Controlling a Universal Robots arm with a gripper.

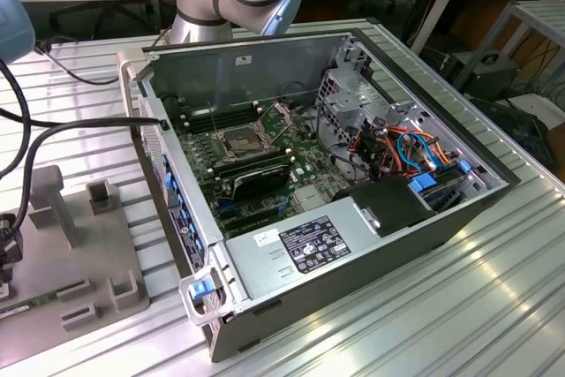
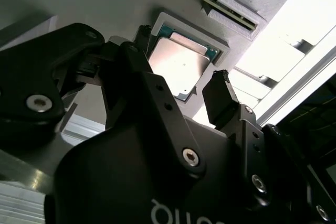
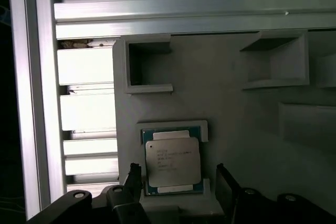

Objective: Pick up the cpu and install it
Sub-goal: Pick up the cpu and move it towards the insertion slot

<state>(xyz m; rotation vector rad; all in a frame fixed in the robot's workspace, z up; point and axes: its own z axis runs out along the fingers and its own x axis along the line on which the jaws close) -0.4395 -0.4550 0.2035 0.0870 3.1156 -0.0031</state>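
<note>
Gripper: part open, holding nothing. In both wrist views the two dark fingers stand either side of the cpu, apart from its edges. You cannot tell from these views whether the tips are down level with the chip or above it.

Cpu: lying flat, silver top up, in a shallow nest on the grey fixture plate. The plate rests on the slatted aluminium table.

Risks as I judge them:
- The nest has a raised lip close around the chip. If you close too high, the pads would catch only the top edge and the chip could slip out. Too low, and they may clamp the lip instead.
- The chip looks slightly off the midline between the fingers (hard to be sure at this angle). One pad landing first could push or tip it in the nest.
- A thin, smooth metal part offers little grip, so a skewed hold could twist during carry.

Farther out: the socket sits on the motherboard deep inside the open computer case, well apart from the fixture. Case walls and cables crowd it, and a tilted chip could land badly there.
</note>
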